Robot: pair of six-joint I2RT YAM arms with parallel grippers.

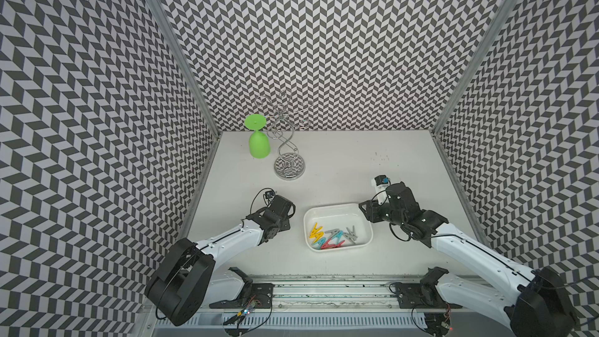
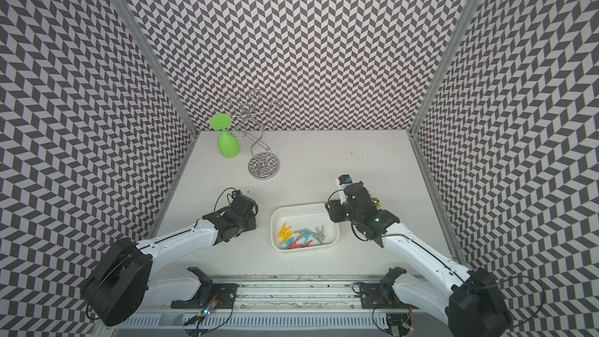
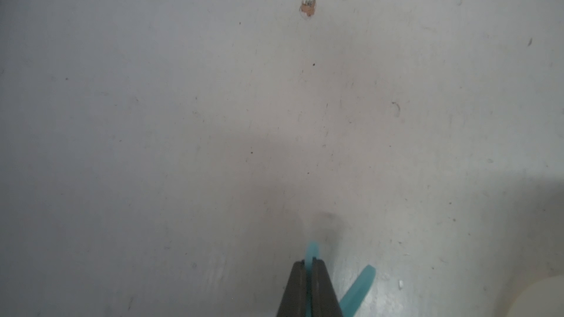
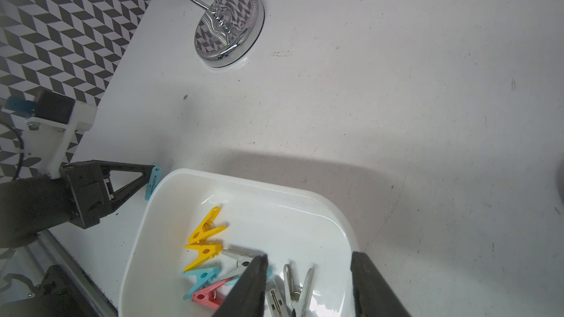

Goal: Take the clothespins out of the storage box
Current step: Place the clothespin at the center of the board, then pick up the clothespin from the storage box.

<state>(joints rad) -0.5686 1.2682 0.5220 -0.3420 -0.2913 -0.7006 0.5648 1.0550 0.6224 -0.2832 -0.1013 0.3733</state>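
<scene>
The white storage box [image 1: 338, 205] [image 2: 304, 206] [image 4: 244, 179] sits on the table between my two arms. Several clothespins [image 1: 330, 235] [image 2: 299, 237] lie in its near half: yellow [image 4: 204, 233], light blue [image 4: 201, 277], red [image 4: 209, 295] and grey [image 4: 297, 285]. My left gripper [image 3: 310, 262] [image 4: 151, 175] is shut on one light blue clothespin [image 3: 313, 250] [image 4: 153, 182], held low over the table just outside the box's left rim. My right gripper [image 4: 309, 256] hangs open above the box's far right corner, with nothing between its fingers.
A chrome wire stand [image 1: 289, 165] [image 4: 229, 25] stands at the back left, with a green goblet [image 1: 258, 145] hanging upside down from it. Patterned walls close in three sides. A metal rail [image 1: 324, 286] runs along the front edge.
</scene>
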